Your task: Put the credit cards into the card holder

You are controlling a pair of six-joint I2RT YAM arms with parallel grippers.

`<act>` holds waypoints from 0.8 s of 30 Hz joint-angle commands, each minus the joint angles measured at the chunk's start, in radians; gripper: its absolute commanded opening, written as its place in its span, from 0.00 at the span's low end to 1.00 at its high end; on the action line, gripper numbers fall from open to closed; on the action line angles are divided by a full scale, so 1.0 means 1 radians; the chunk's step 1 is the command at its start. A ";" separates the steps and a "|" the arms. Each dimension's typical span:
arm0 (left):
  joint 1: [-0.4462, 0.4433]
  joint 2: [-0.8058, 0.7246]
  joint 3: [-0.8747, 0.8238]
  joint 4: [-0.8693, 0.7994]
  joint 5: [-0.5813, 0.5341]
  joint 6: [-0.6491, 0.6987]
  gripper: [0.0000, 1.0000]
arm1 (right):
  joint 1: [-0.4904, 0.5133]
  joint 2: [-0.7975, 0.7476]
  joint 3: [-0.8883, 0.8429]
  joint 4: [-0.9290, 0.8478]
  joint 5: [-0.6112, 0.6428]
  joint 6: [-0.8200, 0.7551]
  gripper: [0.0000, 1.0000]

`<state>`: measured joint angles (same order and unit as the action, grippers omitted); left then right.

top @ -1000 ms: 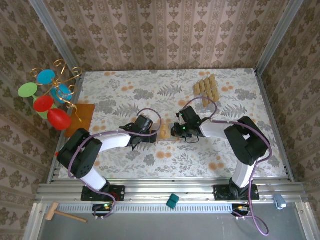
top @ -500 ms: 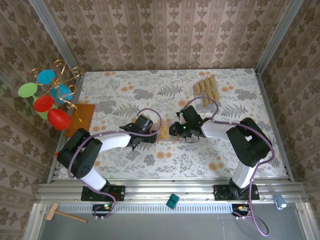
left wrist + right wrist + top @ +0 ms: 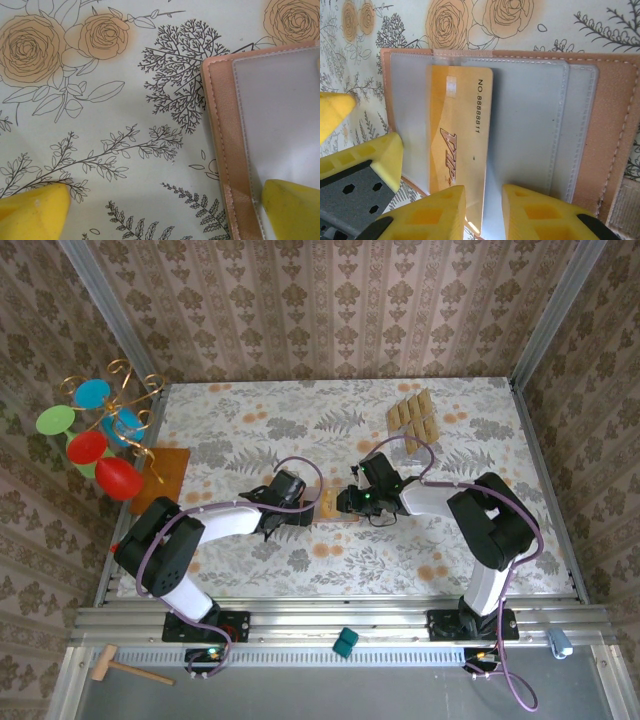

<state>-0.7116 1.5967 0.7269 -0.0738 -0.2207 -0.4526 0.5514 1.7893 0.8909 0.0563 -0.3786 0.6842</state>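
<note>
I am looking down on a floral table [image 3: 250, 430] with the card holder [image 3: 328, 505] lying open near its centre, between the two arms. From it, loose credit cards [image 3: 412, 418] are lying in rows at about 1 o'clock, well apart. An orange mat [image 3: 172, 468] is lying at 9 o'clock, and a wire stand with coloured discs [image 3: 95, 435] is standing just beyond it at the table edge. On the near rail a teal block [image 3: 345, 642] is sitting at 6 o'clock and a wooden mallet [image 3: 125, 668] at 7 o'clock.

Inside the card holder, a gold card [image 3: 460, 145] printed "VIP" is sitting partly inside a clear pocket [image 3: 530, 130], with its lower end sticking out.

The right gripper [image 3: 484, 192] is hovering over that lower end with its jaws a narrow gap apart, not clamping anything that I can see. The left gripper [image 3: 162, 205] is holding its jaws spread wide: one fingertip is resting on the holder's grey lining, the other over the bare cloth.
</note>
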 commanded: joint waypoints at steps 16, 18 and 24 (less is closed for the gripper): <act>0.009 0.005 -0.022 -0.037 -0.002 0.009 1.00 | 0.016 0.021 -0.017 0.027 -0.024 0.009 0.09; 0.009 0.006 -0.021 -0.036 -0.003 0.008 1.00 | 0.015 0.022 -0.019 0.027 -0.021 0.009 0.04; 0.008 0.008 -0.021 -0.036 -0.001 0.009 1.00 | 0.015 0.028 -0.021 0.028 -0.009 0.006 0.00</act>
<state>-0.7113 1.5967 0.7269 -0.0738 -0.2207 -0.4526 0.5613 1.7992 0.8883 0.0795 -0.3927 0.6910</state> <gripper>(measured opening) 0.999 0.066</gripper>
